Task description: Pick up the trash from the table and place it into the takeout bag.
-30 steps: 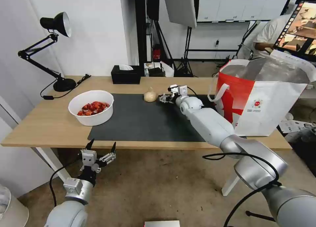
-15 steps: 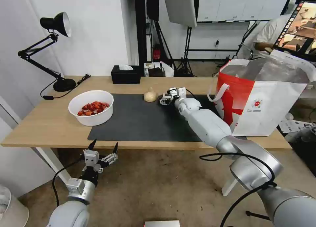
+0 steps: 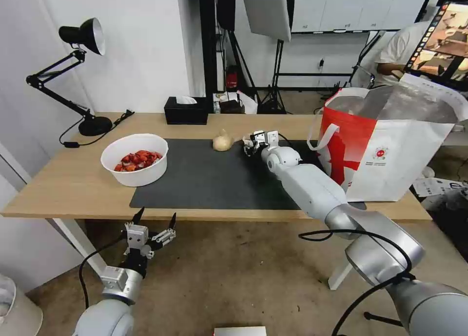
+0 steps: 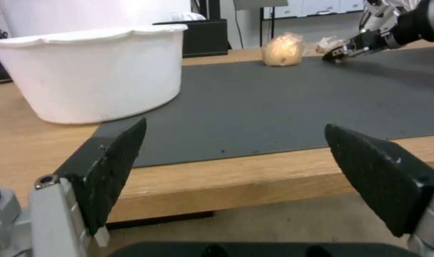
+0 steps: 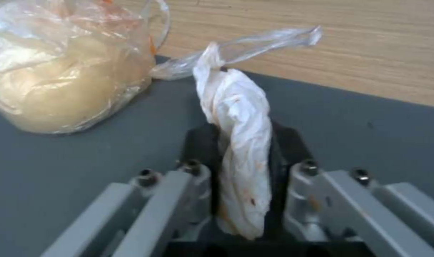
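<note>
The right gripper (image 5: 243,157) has its jaws pressed together on the small white tissue (image 5: 238,142); the left gripper (image 3: 152,222) has its jaws spread wide with nothing between them, parked below the near edge of the table (image 3: 73,180).

Largest first. The table carries a dark grey mat (image 3: 214,175), and at its right end stands the takeout bag (image 3: 390,150), upright and open at the top, foil lining showing. The bag lies to the right of the right gripper and rises well above it, so getting the tissue in looks to call for a lift before any swing across — and the right arm is far the nearer of the two.

The white bowl (image 3: 135,159) of red shells sits at the mat's left edge, closer to the left gripper. The small clear bag (image 3: 222,142) with its beige lump rests on the mat's far edge, just beside the right gripper on its left; in the right wrist view its loose plastic tail (image 5: 255,46) reaches up to the pinched tissue, whether touching it I cannot tell.

The tissue is crumpled and stained, and its long axis runs out along the fingers, past their tips.
</note>
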You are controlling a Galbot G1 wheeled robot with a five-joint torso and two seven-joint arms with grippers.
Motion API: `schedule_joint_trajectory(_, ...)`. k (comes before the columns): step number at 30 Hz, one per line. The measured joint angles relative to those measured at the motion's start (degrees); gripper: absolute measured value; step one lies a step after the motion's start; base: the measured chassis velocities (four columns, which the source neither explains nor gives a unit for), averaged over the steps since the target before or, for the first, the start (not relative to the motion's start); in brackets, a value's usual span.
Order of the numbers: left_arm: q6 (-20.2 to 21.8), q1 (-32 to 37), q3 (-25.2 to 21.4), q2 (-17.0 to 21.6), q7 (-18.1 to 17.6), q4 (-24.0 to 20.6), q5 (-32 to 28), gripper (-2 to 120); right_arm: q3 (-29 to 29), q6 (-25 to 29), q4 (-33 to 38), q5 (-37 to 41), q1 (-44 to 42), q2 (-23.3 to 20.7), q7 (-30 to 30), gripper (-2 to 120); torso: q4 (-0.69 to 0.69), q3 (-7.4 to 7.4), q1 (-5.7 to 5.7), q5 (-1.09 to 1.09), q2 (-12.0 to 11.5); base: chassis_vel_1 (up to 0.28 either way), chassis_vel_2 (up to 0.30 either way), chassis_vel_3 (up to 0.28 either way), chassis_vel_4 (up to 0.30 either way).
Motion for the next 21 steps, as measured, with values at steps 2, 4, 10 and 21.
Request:
schedule_joint_trajectory(2, 0.0, 0.01, 0.09, 0.0, -0.23, -0.04, -0.05, 100, -0.02, 0.05, 0.55, 0.09, -0.26, -0.28, 0.13, 10, 0.0, 0.0, 0.0, 0.0, 0.0, 0.0, 0.0, 0.0, 0.0)
schedule_joint_trajectory(4, 0.0, 0.01, 0.19, 0.03, -0.45, -0.1, -0.11, 100, -0.1, 0.18, 2.88, 0.35, -1.2, -1.44, 0.76, 0, 0.0, 0.0, 0.0, 0.0, 0.0, 0.0, 0.0, 0.0, 0.0)
schedule_joint_trajectory(10, -0.01, -0.01, 0.21, 0.0, -0.66, -0.61, -0.16, 100, -0.75, 1.33, 20.34, 0.74, -5.89, -9.08, 5.83, 0, 0.0, 0.0, 0.0, 0.01, 0.0, 0.0, 0.0, 0.0, 0.0)
schedule_joint_trajectory(21, -0.17, -0.02, 0.85, -0.1, -0.72, -2.15, -0.03, 100, 8.21, 5.63, 58.03, -0.96, -15.31, -27.0, 17.83, 0, -0.02, -0.01, -0.01, 0.02, 0.0, 0.0, 0.0, 0.0, 0.0)
